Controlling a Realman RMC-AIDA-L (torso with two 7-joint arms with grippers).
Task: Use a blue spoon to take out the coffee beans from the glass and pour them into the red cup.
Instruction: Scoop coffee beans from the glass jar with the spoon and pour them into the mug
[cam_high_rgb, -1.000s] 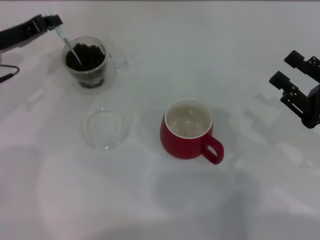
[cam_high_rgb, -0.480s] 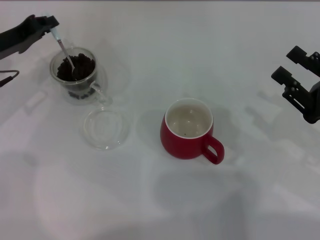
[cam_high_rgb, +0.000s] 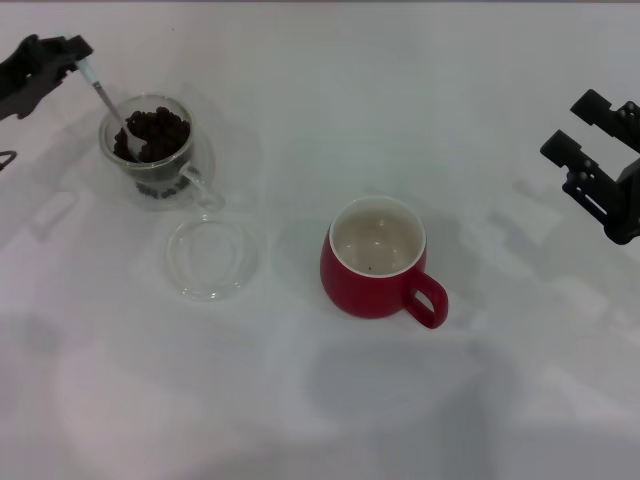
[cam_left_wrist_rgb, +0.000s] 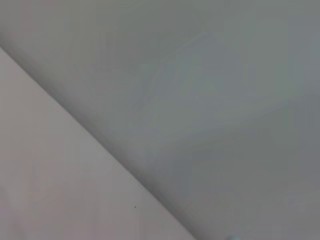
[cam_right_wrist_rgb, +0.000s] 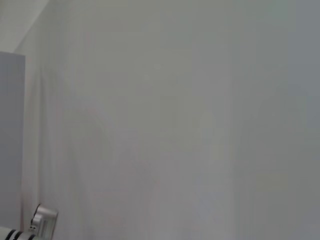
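White desk (cam_high_rgb: 330, 90) fills the head view, plain and matte, w/ soft shadows across it.

Near the far left corner stands the glass (cam_high_rgb: 152, 150), upright, its clear side handle turned toward the front edge. Coffee beans (cam_high_rgb: 155, 134) heap inside it, dark and reaching close to the rim. The blue spoon (cam_high_rgb: 108, 103) leans into the glass from the left side: metal bowl end is down among the beans at the left inner wall, neck slants up and out over the rim, pale handle end goes into the left claw (cam_high_rgb: 72, 50). That claw sits at the far left edge, above and just outside the glass, clenched on the blue spoon's handle tip.

Just in front of the glass, toward the front edge, lies a flat clear glass dish (cam_high_rgb: 211, 257), apart from the glass but near.

Around the desk's middle stands the red cup (cam_high_rgb: 378, 260), upright, cream inside, loop handle pointing to the front right. Inside looks bare apart from one tiny dark speck near the bottom; can't tell what it is.

Right claw (cam_high_rgb: 588, 142) hangs at the right edge, well apart from the red cup, fingers spread and gripping nothing.

Wrist views show mostly blank pale surfaces, with a silver metal object at the bottom left corner of the right one.
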